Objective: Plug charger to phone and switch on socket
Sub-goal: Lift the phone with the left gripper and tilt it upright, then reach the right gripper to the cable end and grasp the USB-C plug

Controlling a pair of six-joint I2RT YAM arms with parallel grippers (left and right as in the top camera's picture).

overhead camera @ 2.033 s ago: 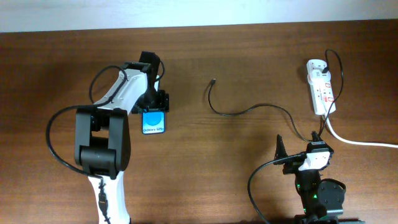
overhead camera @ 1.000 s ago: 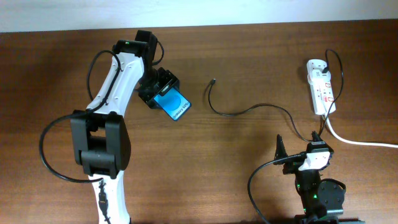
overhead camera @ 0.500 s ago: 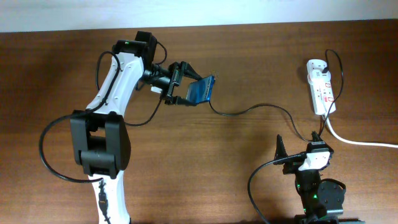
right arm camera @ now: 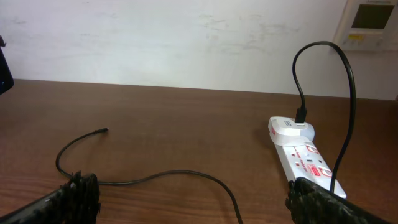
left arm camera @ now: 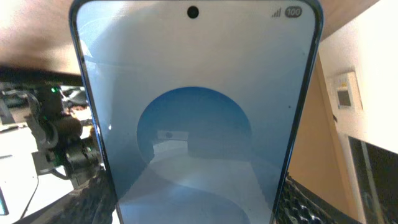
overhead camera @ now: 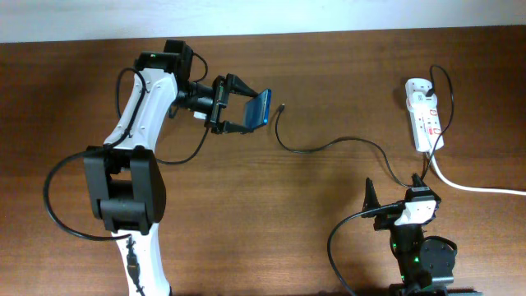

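While the left end effector (overhead camera: pixel 244 105) clamps the phone (overhead camera: pixel 260 108) off the tabletop (overhead camera: pixel 246 214), tilted on edge, the charger (overhead camera: pixel 312 149) has its loose tip just to the right, cable curving toward the socket (overhead camera: pixel 423 119). The right end effector (overhead camera: pixel 394 191) rests spread open, nearer the socket. Only the left wrist view shows the lit screen face-on.

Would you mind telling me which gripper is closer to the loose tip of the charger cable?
Left. The left gripper, holding the phone, is just left of the cable tip; the right gripper sits far off, lower right in the overhead view, open.
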